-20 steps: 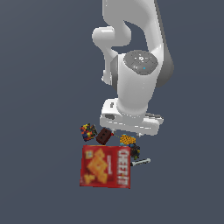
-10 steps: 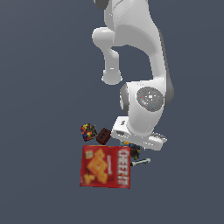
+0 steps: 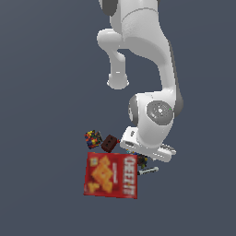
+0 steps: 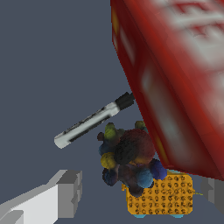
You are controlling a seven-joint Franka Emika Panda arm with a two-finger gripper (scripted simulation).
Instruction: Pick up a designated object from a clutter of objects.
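Because the dark lumpy clump (image 4: pixel 127 162) lies wedged against the big red cardboard box (image 4: pixel 175 83) and the orange-yellow dotted piece (image 4: pixel 161 196), the spread claw (image 4: pixel 140 197) risks snagging either neighbour.

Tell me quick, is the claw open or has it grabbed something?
Gripper: open, holding nothing; its fingers straddle the dark lumpy clump.

The arm (image 3: pixel 152 69) bends steeply down — wrist low, jaws spread wide.
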